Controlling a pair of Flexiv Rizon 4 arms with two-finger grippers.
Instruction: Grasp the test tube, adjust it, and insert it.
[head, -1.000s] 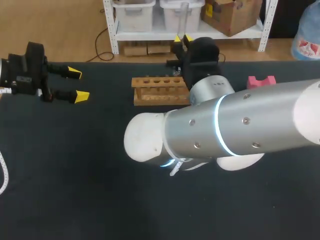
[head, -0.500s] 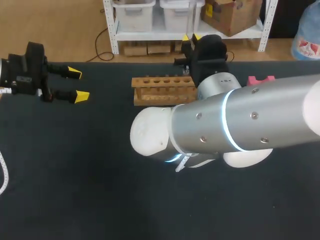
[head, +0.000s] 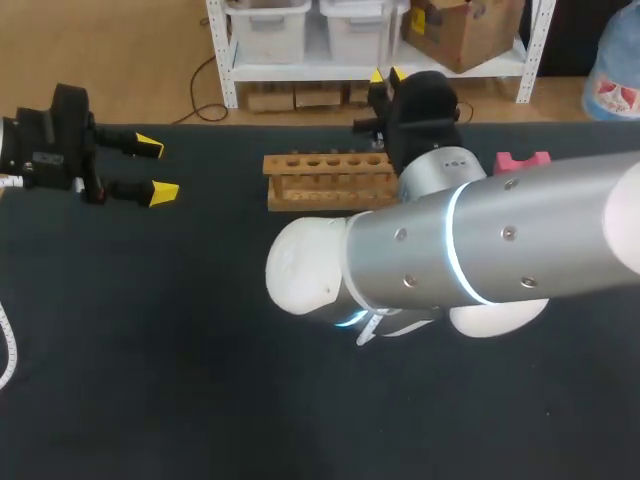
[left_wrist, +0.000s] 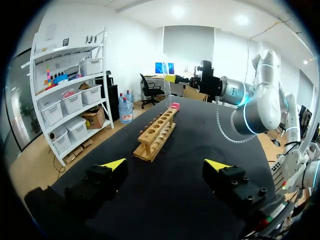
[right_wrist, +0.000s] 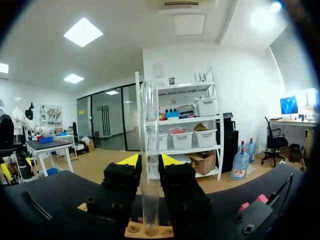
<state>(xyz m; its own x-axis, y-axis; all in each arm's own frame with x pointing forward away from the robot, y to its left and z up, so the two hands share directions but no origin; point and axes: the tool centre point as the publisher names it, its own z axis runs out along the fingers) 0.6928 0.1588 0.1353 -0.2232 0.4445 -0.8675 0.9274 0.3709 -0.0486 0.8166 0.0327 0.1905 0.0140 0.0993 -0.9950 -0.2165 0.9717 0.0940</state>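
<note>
A clear test tube (right_wrist: 149, 165) stands upright between the yellow-tipped fingers of my right gripper (right_wrist: 149, 161), which is shut on it. Its lower end hangs just over the holes of the wooden rack (right_wrist: 149, 231). In the head view my right gripper (head: 385, 76) is above the right end of the rack (head: 322, 181), and the tube is hard to make out there. My left gripper (head: 155, 169) stays at the table's left side, open and holding nothing. From the left wrist view, the left gripper (left_wrist: 165, 165) faces the rack (left_wrist: 157, 134) lengthwise.
A pink block (head: 523, 161) lies on the black table to the right of the rack, and it also shows as the pink block (right_wrist: 250, 205) beside my right gripper. My right arm's thick silver link (head: 450, 250) crosses the middle of the table.
My right arm has shifted to the right with the tube, from over the rack's right part to its right end. The left arm has not moved.
</note>
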